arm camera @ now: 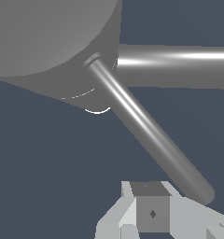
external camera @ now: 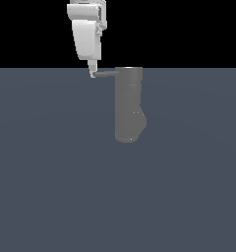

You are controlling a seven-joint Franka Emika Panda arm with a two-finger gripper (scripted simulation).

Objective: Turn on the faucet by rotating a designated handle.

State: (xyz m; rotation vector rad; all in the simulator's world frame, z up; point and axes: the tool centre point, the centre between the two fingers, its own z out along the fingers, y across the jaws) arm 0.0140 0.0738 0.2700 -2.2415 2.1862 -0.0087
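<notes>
In the exterior view, the faucet [external camera: 129,104] stands upright near the middle of a flat slate-blue floor [external camera: 51,187]. It is a plain matte grey cylinder, with a rounded bulge [external camera: 139,120] low on the side toward the exterior view's right. From just under its top, the handle [external camera: 106,74] sticks out level toward the exterior view's left: a thin, straight grey rod, far slimmer than the body. The white arm [external camera: 86,34] comes down from the top edge of the picture, above and to the exterior view's left of the faucet. The gripper [external camera: 92,74] hangs at the rod's free end, its tip touching or just beside that end. The fingers look close together here, but they are too small to tell whether they grip anything.

In the wrist view, the faucet's flat round top [arm camera: 48,35] fills one corner, seen from above. The handle [arm camera: 146,130] runs out from it as a glossy rod with a bright streak along its length and a rounded end [arm camera: 202,191]. A second, thicker grey bar [arm camera: 179,65] leaves the body in another direction. The pale grey finger [arm camera: 151,210] sits just beside the rod's end. Only part of the gripper shows, so it cannot be told whether it is wide or narrow.
</notes>
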